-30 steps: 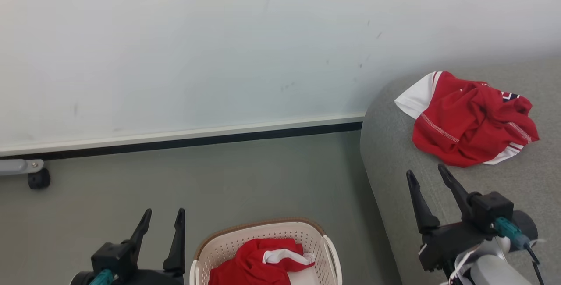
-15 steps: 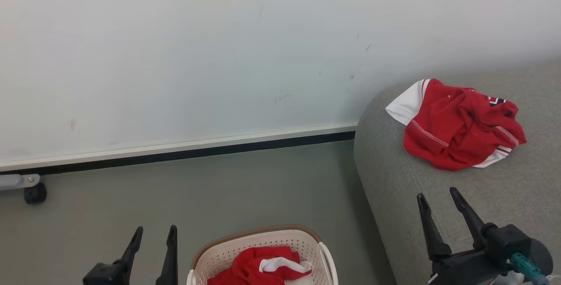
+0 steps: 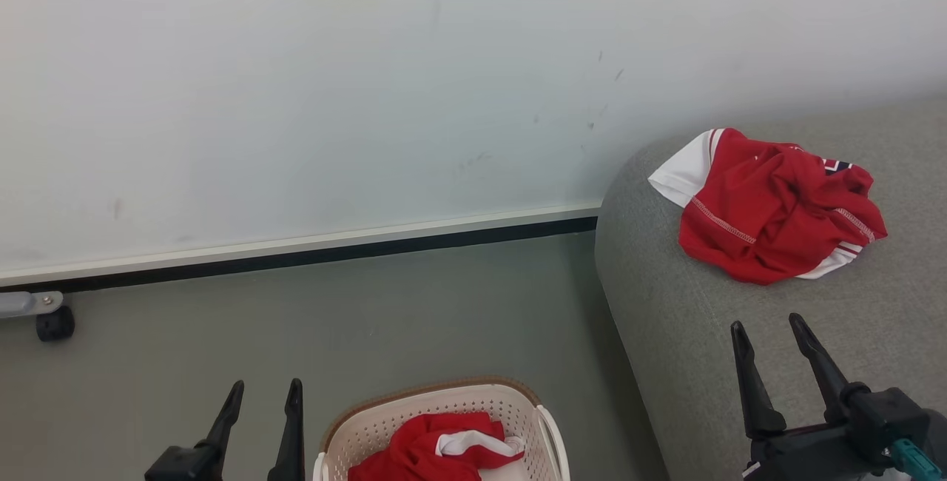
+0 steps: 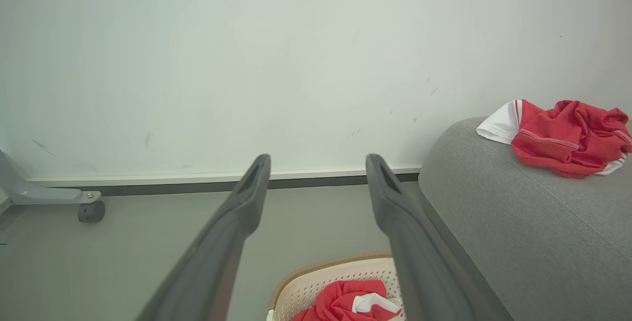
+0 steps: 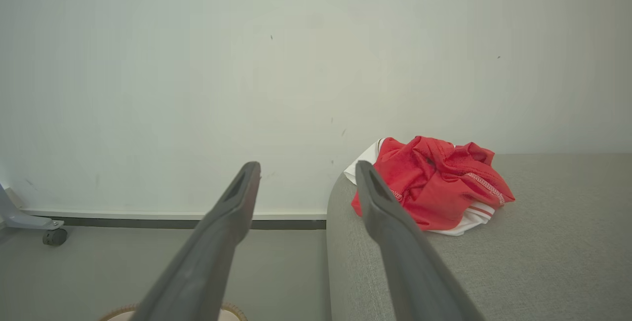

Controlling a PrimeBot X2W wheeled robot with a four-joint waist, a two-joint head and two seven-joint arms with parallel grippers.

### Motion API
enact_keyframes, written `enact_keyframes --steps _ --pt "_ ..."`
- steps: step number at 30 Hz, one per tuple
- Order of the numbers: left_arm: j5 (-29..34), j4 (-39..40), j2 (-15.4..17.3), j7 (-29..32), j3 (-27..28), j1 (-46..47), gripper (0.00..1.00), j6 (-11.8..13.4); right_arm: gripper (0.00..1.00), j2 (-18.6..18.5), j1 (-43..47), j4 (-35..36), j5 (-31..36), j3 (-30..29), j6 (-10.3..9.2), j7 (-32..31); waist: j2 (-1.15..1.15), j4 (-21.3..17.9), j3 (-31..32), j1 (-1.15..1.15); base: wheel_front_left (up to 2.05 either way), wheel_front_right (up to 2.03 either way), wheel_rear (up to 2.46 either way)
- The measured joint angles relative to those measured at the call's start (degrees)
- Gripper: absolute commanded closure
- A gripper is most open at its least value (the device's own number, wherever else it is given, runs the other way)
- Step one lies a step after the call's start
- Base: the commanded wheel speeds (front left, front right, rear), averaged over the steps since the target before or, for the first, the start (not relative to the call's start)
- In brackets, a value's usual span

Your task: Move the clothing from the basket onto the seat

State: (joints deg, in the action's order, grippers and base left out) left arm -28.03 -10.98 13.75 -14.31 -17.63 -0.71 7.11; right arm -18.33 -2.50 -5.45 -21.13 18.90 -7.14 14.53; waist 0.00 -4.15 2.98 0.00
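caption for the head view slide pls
One crumpled red-and-white sports garment on the light-grey fabric seat, a second red garment in the cream perforated plastic basket

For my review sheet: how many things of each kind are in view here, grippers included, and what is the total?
Cream perforated plastic basket with brown rim: 1
Light-grey upholstered sofa seat: 1
Red-and-white fabric garments: 2, one in basket, one on seat
Dark two-finger grippers, both open: 2, left gripper, right gripper
Black caster wheel: 1
Total: 7
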Motion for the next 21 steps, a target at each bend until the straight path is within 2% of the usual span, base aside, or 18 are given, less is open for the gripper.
enact_keyframes --steps 21 --pt "1.5 1.9 -0.7 0.0 1.5 -0.6 0.0 0.0 0.0 1.6 1.8 3.5 3.1 -4.4 0.0 0.0 0.0 0.6 -2.8 0.0 0.0 0.0 0.0"
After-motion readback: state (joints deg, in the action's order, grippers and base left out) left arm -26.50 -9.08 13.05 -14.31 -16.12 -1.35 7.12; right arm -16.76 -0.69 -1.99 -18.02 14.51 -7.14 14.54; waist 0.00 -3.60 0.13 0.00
